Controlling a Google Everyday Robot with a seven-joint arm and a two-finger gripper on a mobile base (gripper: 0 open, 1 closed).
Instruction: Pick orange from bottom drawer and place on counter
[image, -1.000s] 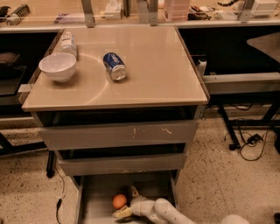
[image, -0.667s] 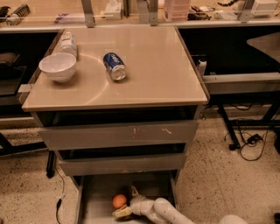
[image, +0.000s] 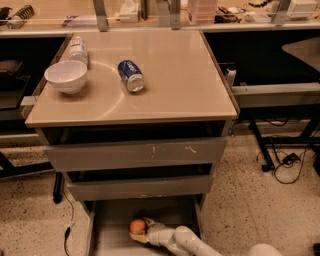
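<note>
The orange (image: 137, 226) lies on the grey floor of the open bottom drawer (image: 110, 225), left of its middle. My white arm reaches in from the lower right, and my gripper (image: 140, 229) is at the orange, with one finger above its right side and one below it. The counter (image: 170, 80) is the beige top of the drawer cabinet, above the two upper grey drawers.
On the counter stand a white bowl (image: 66, 76) at the left, a plastic bottle (image: 77, 48) behind it and a blue soda can (image: 131, 76) lying on its side. Black desks flank the cabinet. Cables (image: 282, 162) lie on the speckled floor at the right.
The camera view has not shifted. My gripper stays at the orange in the bottom drawer, and the orange has moved slightly toward the back.
</note>
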